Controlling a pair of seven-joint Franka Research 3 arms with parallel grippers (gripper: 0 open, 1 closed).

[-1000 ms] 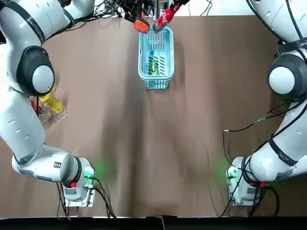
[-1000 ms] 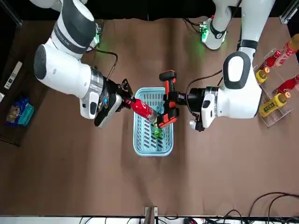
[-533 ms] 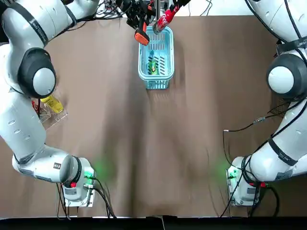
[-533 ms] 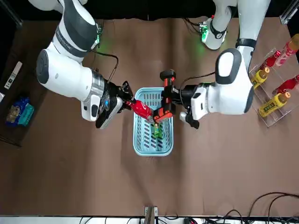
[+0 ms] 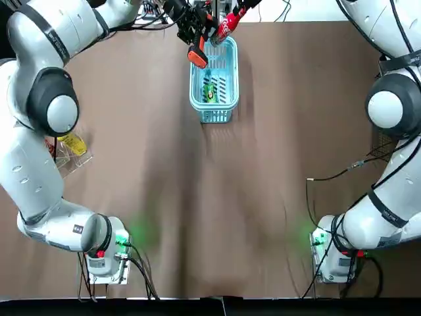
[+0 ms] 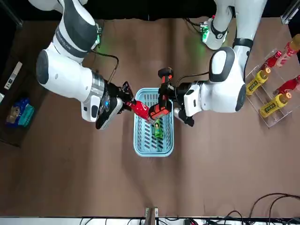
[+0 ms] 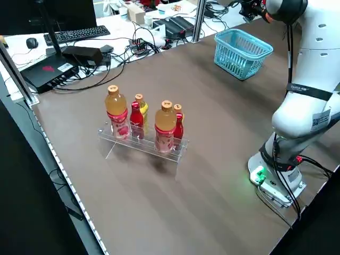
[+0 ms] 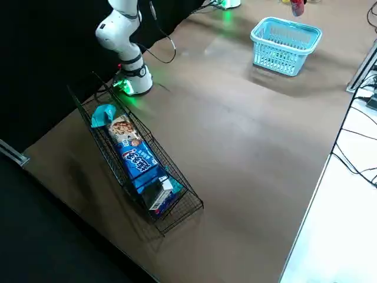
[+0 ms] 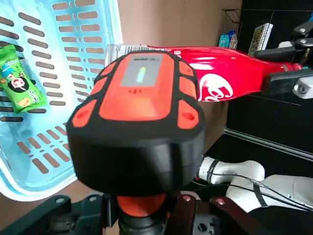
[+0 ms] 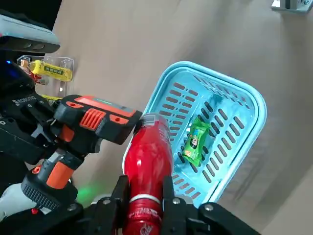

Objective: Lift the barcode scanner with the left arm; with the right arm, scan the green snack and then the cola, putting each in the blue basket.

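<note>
Right pincer point(image 10: 145, 194) grips cola point(image 6: 141, 109) beside scanner point(image 6: 160, 111) — green snack point(image 6: 157, 130) in basket point(image 6: 153, 153)

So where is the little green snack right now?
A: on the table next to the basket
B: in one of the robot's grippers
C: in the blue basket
C: the green snack lies on the floor of the blue basket, while the right gripper over the basket's edge holds the cola and the left gripper beside it holds the barcode scanner.

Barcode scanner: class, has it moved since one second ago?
Yes. In the front view the barcode scanner has shifted inward over the blue basket, toward the cola.
</note>
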